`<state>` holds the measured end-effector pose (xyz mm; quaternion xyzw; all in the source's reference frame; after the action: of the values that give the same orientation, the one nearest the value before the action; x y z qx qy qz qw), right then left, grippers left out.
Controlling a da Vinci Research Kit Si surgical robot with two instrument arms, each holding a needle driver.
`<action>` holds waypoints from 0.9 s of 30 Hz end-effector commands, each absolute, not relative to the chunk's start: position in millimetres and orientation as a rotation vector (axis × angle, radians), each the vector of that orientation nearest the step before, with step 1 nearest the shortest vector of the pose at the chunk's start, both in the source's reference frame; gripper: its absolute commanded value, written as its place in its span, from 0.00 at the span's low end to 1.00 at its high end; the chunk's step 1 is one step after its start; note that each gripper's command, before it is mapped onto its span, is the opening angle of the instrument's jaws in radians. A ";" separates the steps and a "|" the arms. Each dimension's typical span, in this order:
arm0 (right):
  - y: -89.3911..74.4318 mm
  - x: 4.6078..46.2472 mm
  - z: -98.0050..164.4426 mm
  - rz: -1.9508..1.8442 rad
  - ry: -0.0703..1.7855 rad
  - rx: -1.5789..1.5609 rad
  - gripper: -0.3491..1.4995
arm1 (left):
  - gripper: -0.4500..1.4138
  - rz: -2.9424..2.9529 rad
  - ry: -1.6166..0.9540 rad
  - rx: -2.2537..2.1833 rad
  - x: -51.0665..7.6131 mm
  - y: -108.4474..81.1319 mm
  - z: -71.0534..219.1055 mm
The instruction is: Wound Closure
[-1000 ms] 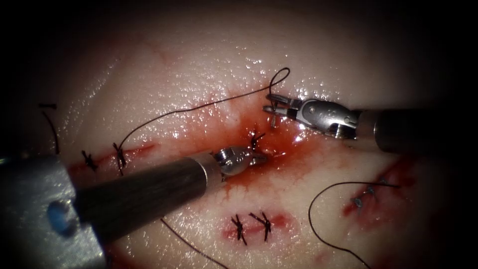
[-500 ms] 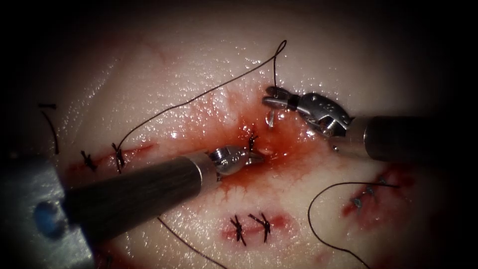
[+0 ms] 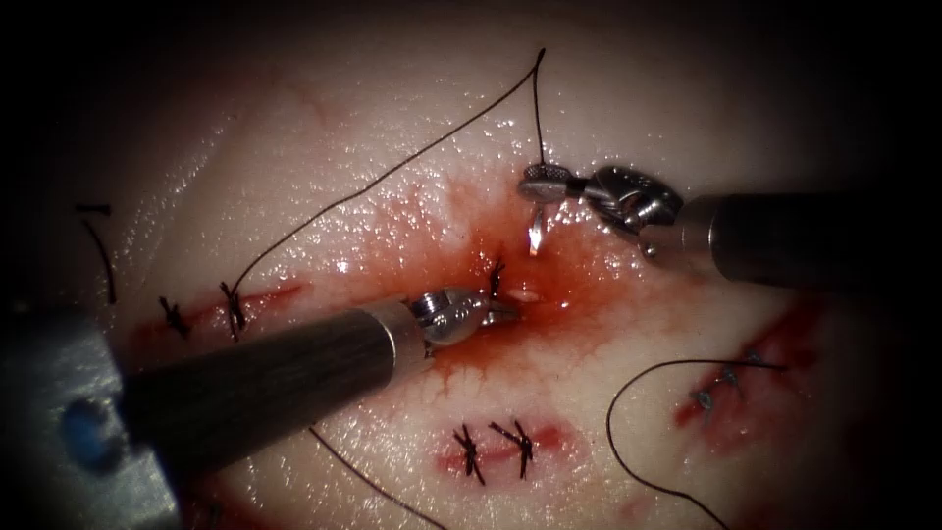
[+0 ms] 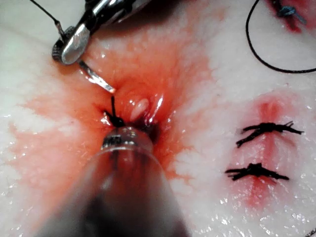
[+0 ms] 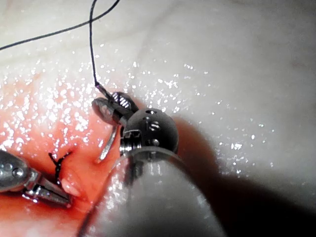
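While my left pincer (image 3: 505, 312) stays pressed onto the tissue (image 3: 392, 147) at the cut (image 3: 525, 294), my right pincer (image 3: 542, 183), pinching the needle (image 3: 536, 236) near its thread (image 3: 392, 172) end, has rolled and lifted, the tip now hanging over the cut's right side.

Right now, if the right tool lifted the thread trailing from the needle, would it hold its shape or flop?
Probably hold its shape: the thread stands up from the needle in a stiff bend. Likely light, being very thin. Possibly slippery where red fluid wets it.
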<state>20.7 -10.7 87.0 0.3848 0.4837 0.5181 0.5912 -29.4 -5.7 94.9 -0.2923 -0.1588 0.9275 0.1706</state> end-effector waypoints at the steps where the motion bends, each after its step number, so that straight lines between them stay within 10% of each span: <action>1: -11.2 21.6 87.3 1.225 1.112 0.933 0.00 | 0.15 2.634 -0.455 -0.834 -29.9 -5.7 95.5; 27: -16.1 23.7 83.6 1.349 1.052 1.284 0.00 | 0.16 2.637 -0.452 -0.829 -29.1 -5.0 94.9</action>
<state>23.0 -15.8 82.9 0.5261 0.4307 0.5536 0.4809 -28.5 -4.9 94.2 -0.2909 -0.1585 0.9281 0.1698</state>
